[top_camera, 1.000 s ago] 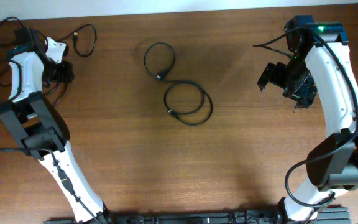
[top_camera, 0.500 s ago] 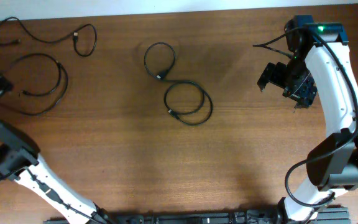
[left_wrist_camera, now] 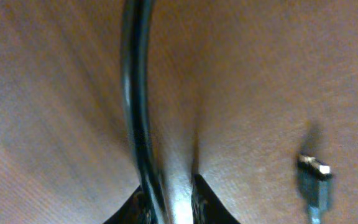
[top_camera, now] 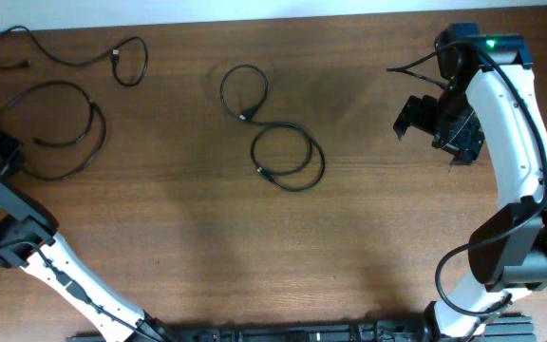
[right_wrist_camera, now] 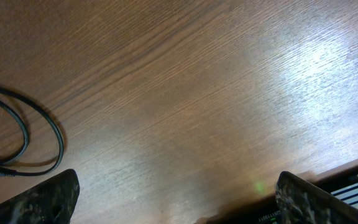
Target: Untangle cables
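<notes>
Several thin black cables lie on the wooden table. Top left is a wavy cable (top_camera: pixel 74 59). Below it lies a big loop (top_camera: pixel 60 128). In the middle, two round coils (top_camera: pixel 245 92) (top_camera: pixel 288 157) lie joined. My left gripper (top_camera: pixel 3 150) sits at the loop's left end. In the left wrist view the cable (left_wrist_camera: pixel 135 93) runs down between its narrowly set fingers (left_wrist_camera: pixel 169 190), which are not quite shut on it. A small plug (left_wrist_camera: pixel 314 177) lies to the right. My right gripper (top_camera: pixel 425 142) hovers open at the right, holding nothing (right_wrist_camera: pixel 179 205).
The table's far edge runs along the top of the overhead view. The right wrist view catches part of a coil (right_wrist_camera: pixel 42 124) at its left and a dark rail (right_wrist_camera: pixel 347 186) at the lower right. Bare wood lies between the coils and the right arm.
The left arm swung from the top-left cables out to the left edge, then settled on the loop's left end. Its jaws went wide and then nearly closed. The right arm stayed still.
</notes>
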Controlling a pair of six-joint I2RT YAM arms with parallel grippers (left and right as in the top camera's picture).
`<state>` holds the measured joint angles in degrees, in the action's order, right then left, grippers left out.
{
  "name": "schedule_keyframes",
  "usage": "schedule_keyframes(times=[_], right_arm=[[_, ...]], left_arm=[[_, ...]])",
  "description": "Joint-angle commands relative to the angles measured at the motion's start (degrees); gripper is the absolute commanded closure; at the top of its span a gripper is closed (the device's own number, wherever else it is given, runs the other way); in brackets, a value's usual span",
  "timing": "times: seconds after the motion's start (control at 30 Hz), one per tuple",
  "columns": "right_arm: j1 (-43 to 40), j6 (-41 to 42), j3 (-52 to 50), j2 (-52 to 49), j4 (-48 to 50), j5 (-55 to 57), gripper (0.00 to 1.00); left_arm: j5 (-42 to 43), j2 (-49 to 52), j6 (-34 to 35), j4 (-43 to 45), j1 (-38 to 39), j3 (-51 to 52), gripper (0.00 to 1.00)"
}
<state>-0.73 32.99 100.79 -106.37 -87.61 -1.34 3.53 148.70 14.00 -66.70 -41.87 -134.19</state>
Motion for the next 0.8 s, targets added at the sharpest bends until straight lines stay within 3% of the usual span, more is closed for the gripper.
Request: schedule_keyframes(times=[0.0,0.2,0.23,0.3,0.33,0.37,0.43,0.53,0.57,0.63,0.73,0.77], right_arm=[[0.0,0.2,-0.1,0.1,0.0,0.5,0.02],[0.0,0.2,-0.1,0.1,0.0,0.5,0.02],[0.0,0.2,-0.1,0.1,0.0,0.5,0.02],[0.0,0.2,-0.1,0.1,0.0,0.5,0.02],[0.0,0.2,-0.1,0.1,0.0,0.5,0.02],[0.0,0.2,-0.1,0.1,0.0,0.5,0.02],[0.0,0.2,-0.1,0.1,0.0,0.5,0.02],[0.0,0.2,-0.1,0.1,0.0,0.5,0.02],[0.0,0.2,-0.1,0.1,0.0,0.5,0.02],[0.0,0.2,-0.1,0.1,0.0,0.5,0.02],[0.0,0.2,-0.1,0.1,0.0,0.5,0.02],[0.0,0.2,-0.1,0.1,0.0,0.5,0.02]], left_arm=[[9.3,1.3,9.7,2.2,-0.3,-3.3,0.88],[15.0,1.3,19.9,4.6,-1.0,-3.3,0.95],[15.2,1.3,19.9,4.7,-1.3,-3.3,0.9],[15.2,1.3,19.8,4.1,-1.6,-3.3,0.64],[15.1,1.3,18.8,4.1,-1.6,-3.3,0.37],[15.1,1.3,17.0,4.1,-1.6,-3.3,0.32],[13.4,1.3,10.3,2.4,-1.7,-3.9,0.09],[-8.5,-0.1,10.3,-8.2,-2.0,-10.7,0.0],[-9.2,-0.8,10.3,-9.9,-2.0,-12.8,0.01],[-0.4,-3.3,8.8,-13.7,-2.0,-19.3,0.01],[37.0,-5.1,1.3,-11.4,0.0,-21.7,0.0],[40.7,-5.1,-0.9,-12.3,2.5,-21.6,0.0]])
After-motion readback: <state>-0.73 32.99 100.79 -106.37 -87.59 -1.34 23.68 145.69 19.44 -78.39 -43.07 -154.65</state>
